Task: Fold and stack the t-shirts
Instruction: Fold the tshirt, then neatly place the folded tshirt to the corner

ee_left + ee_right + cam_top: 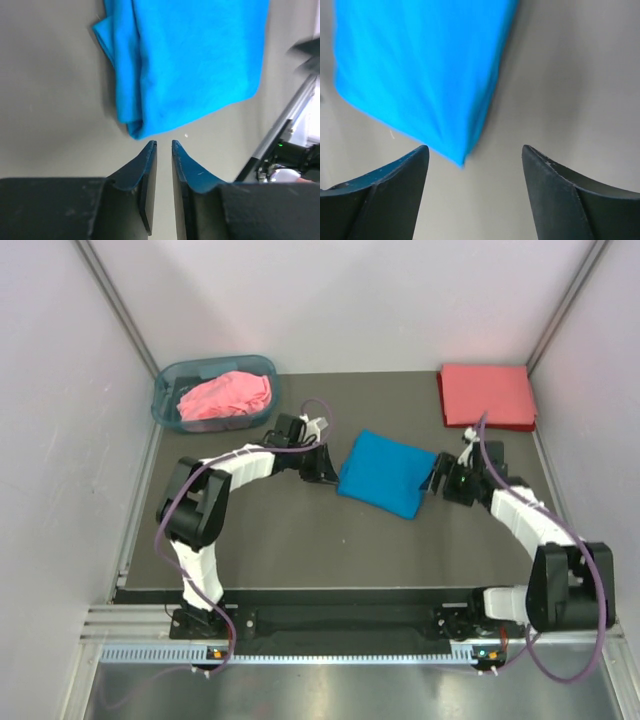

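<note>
Flanking the blue t-shirt [388, 474], left claw [164, 144] sits nearly closed, right claw [474, 147] open.

no legible text, label, brand, number or sign in any of the three views (the small lit dots on the base rail [340, 652] are too small to show any marking).
</note>
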`<action>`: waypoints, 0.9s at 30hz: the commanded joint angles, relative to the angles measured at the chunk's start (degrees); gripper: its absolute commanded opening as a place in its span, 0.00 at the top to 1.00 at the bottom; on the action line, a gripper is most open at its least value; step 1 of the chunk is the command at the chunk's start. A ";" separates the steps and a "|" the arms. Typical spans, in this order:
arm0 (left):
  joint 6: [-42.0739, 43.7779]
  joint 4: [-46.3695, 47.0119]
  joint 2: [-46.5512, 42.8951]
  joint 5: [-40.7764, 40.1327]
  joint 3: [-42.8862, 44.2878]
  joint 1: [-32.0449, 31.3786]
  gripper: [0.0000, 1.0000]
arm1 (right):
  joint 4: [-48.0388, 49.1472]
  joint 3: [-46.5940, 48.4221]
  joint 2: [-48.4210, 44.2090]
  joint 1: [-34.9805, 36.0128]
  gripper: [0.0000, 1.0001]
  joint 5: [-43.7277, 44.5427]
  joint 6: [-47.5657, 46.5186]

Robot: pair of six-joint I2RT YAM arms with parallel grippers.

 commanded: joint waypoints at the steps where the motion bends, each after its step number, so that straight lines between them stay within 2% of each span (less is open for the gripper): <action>1: 2.77 -0.20 3.85 -0.06 3.21 -0.32 0.76 | 2.31 9.80 6.25 -3.39 0.24 -2.50 -4.44; 2: 2.86 -0.39 4.47 -0.06 3.47 -0.32 0.75 | 2.22 13.30 7.93 -3.31 0.24 -3.47 -5.05; 4: 3.04 -1.00 6.05 -0.15 4.44 -0.32 0.75 | 2.92 15.78 12.32 -6.37 0.23 -5.67 -6.11; 8: 2.95 -1.09 7.55 -1.47 5.23 -0.32 0.76 | 5.30 20.00 18.13 -7.79 0.22 -6.73 -7.25; 11: 3.12 -1.26 8.25 -1.56 6.11 -0.32 0.88 | 5.91 21.24 22.27 -8.93 0.22 -8.04 -7.17; 12: 3.12 -1.53 8.86 -1.56 6.46 -0.32 1.00 | 6.78 21.16 23.32 -9.28 0.22 -9.44 -6.82; 19: 3.39 -5.84 8.70 -7.53 8.75 0.73 1.00 | 13.03 13.96 19.74 -9.37 0.21 -5.42 1.88; 23: 2.34 -6.98 7.73 -10.26 9.10 4.50 1.00 | 16.11 8.77 16.74 -9.29 0.22 -2.26 8.63; 27: 1.54 -8.65 6.24 -10.70 12.17 5.40 1.00 | 20.59 7.61 19.18 -9.11 0.22 -3.13 9.62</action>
